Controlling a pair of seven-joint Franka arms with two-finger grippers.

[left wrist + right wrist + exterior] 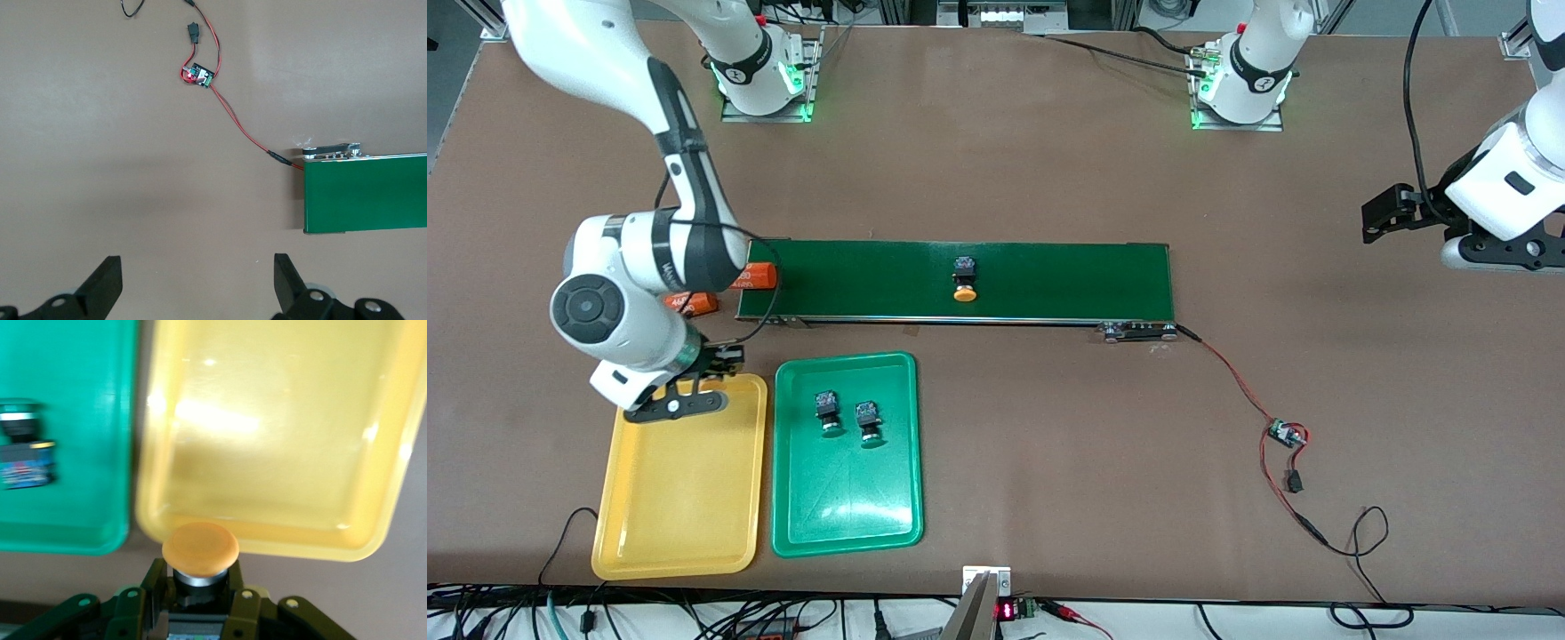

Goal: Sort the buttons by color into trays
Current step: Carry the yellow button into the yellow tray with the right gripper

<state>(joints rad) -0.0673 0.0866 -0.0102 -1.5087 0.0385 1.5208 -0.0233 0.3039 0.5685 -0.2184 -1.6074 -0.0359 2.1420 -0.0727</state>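
Observation:
My right gripper (pixel 199 579) is shut on a yellow-orange button (pixel 200 547), held in the air over the yellow tray's (pixel 685 498) edge toward the conveyor. In the front view this gripper (pixel 716 364) hides the button. The yellow tray (pixel 280 453) holds nothing. Two green buttons (pixel 828 413) (pixel 869 422) lie side by side in the green tray (pixel 845 507), and one of them (pixel 23 447) shows in the right wrist view. Another yellow-orange button (pixel 964 280) lies on the conveyor belt (pixel 1049 280). My left gripper (pixel 1383 213) (pixel 197 280) waits open over bare table, off the belt's end.
Two orange cylinders (pixel 754 277) (pixel 694 304) lie at the belt's end toward the right arm. A red-black wire with a small circuit board (pixel 1285 434) (pixel 199 75) runs from the other belt end (pixel 367 200) toward the front camera.

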